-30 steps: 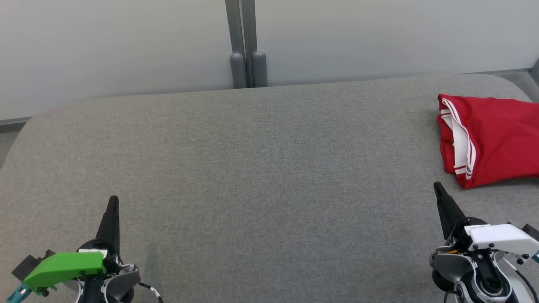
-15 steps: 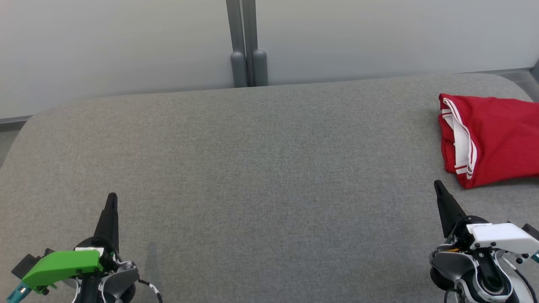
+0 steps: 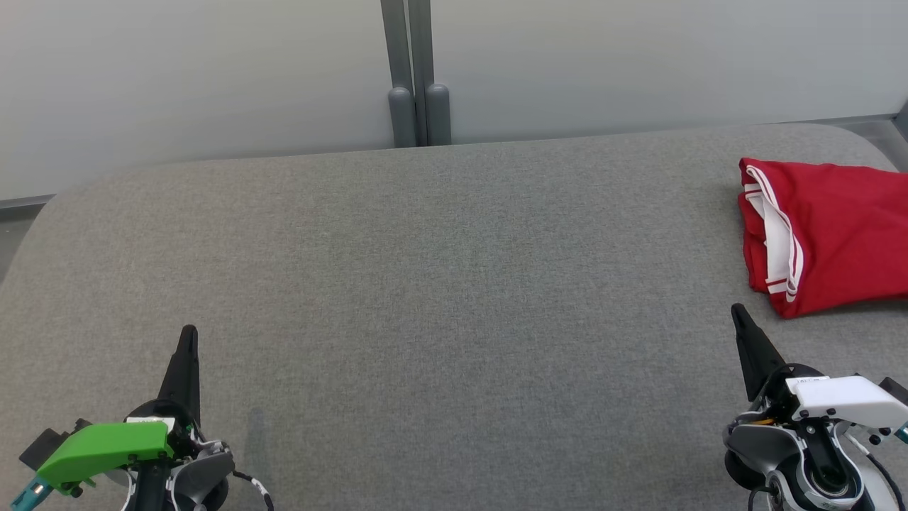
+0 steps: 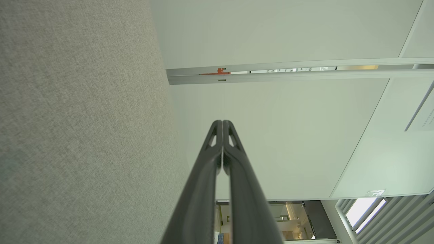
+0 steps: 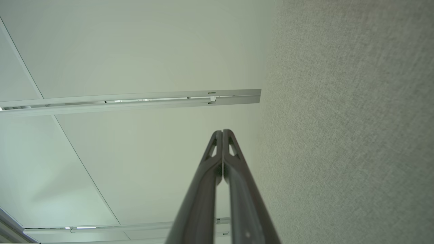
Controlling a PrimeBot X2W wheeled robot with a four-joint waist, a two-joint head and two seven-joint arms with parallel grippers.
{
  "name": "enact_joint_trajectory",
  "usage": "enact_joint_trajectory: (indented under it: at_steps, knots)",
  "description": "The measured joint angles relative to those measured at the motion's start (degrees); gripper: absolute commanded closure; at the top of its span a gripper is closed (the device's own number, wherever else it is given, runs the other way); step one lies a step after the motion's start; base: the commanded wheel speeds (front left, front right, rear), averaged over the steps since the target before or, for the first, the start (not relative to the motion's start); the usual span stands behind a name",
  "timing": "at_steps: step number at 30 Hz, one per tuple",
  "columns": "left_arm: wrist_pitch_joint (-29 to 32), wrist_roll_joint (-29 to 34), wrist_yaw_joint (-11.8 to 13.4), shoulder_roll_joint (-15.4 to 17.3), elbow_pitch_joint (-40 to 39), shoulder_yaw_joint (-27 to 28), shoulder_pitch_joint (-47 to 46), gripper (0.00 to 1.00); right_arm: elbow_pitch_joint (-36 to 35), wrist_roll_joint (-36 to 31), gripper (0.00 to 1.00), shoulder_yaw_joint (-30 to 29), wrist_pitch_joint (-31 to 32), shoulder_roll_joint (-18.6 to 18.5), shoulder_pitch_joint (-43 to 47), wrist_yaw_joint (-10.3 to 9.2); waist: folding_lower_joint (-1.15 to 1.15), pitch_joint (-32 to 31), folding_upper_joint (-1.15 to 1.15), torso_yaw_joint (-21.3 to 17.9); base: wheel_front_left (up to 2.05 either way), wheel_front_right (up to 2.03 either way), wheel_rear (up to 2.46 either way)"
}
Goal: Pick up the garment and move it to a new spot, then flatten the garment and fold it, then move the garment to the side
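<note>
Head view over a grey fabric tabletop [image 3: 440, 284] backed by a pale wall [image 3: 213, 78] with a grey post [image 3: 415, 71] at 12 o'clock. A red garment [image 3: 837, 234] lies folded into a compact stack at 2 o'clock, at the tabletop's right edge, partly cut off by the frame. A white, red-striped band shows along its left fold. No lettering faces up, so it is probably the jersey folded print-inward, but this cannot be confirmed.

The left end effector [image 3: 189, 337] sits at 7 o'clock and the right end effector [image 3: 738, 312] at 5 o'clock, the right one near the garment but apart from it. Both have their fingers pressed together and hold nothing. The wrist views confirm the fingertips meet.

The arms look parked at rest. The garment's tidy stack off to the side suggests the folding is finished and the middle has been left free.
</note>
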Motion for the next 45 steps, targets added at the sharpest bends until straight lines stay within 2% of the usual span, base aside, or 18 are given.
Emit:
enact_joint_trajectory:
  at_steps: [45]
  knots:
    - [0.0, 0.0, 0.0, 0.0, 0.0, 0.0, 0.0, 1.0, 0.0, 0.0, 1.0, 0.0, 0.0, 0.0, 0.0, 0.0, 0.0, 0.0, 0.0, 0.0, 0.0, 0.0, 0.0]
